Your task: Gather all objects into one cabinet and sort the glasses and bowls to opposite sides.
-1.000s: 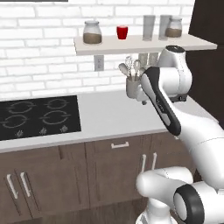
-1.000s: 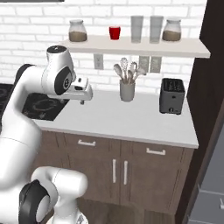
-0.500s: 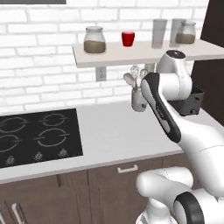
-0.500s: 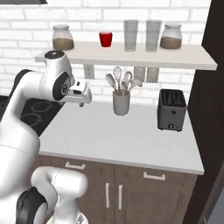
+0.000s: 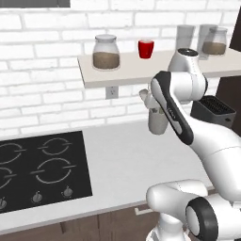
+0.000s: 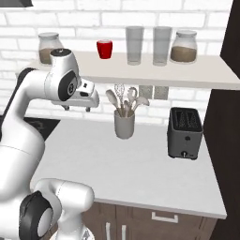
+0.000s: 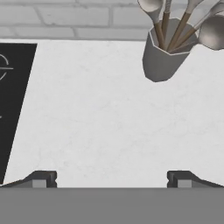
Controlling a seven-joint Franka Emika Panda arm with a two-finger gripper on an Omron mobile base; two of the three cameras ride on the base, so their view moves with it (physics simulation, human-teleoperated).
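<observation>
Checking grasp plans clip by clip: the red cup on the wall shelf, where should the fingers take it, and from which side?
Grip the red cup across its side wall, about mid-height, coming from the open front of the shelf. It stands upright near the back edge, with the brick wall behind. A jar and a tall glass flank it with gaps. The gripper is open over the counter.

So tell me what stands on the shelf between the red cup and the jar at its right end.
In the right base view, two tall clear glasses stand side by side between the red cup and the jar on the shelf.
</observation>
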